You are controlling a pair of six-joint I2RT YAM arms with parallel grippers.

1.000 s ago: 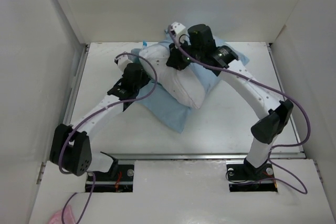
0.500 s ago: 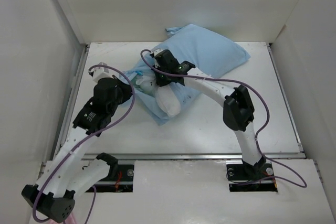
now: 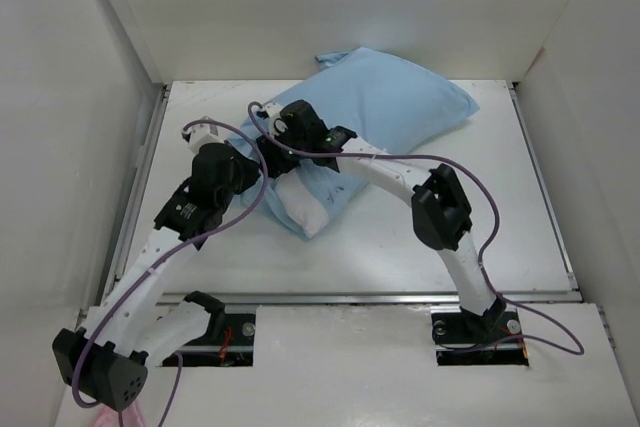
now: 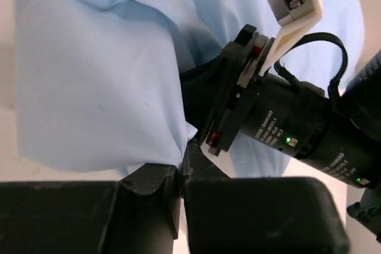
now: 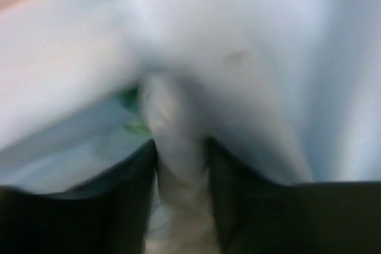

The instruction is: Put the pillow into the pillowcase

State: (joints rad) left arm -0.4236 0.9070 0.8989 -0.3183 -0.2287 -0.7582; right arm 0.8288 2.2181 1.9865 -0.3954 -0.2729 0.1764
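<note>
The light blue pillowcase (image 3: 400, 107) lies plump at the back middle, its mouth toward the front left. The white pillow (image 3: 300, 209) is mostly inside it; only its end shows at the mouth. My left gripper (image 3: 250, 160) is at the mouth's left side. In the left wrist view it (image 4: 180, 173) is shut on the edge of the pillowcase (image 4: 95, 87). My right gripper (image 3: 270, 149) is at the mouth just beside the left one. In the right wrist view it (image 5: 181, 165) is opening around a fold of the pillow (image 5: 226, 57), with the mint-green lining (image 5: 134, 117) next to it.
White walls close the table on the left, back and right. The right arm's forearm (image 3: 390, 172) lies across the pillowcase, and its wrist (image 4: 286, 129) is close in front of my left gripper. Bare tabletop (image 3: 400, 247) lies in front.
One second ago the pillow lay on top of the pillowcase; now it is mostly inside. In the last half second both grippers closed in at the mouth, and less white shows.
</note>
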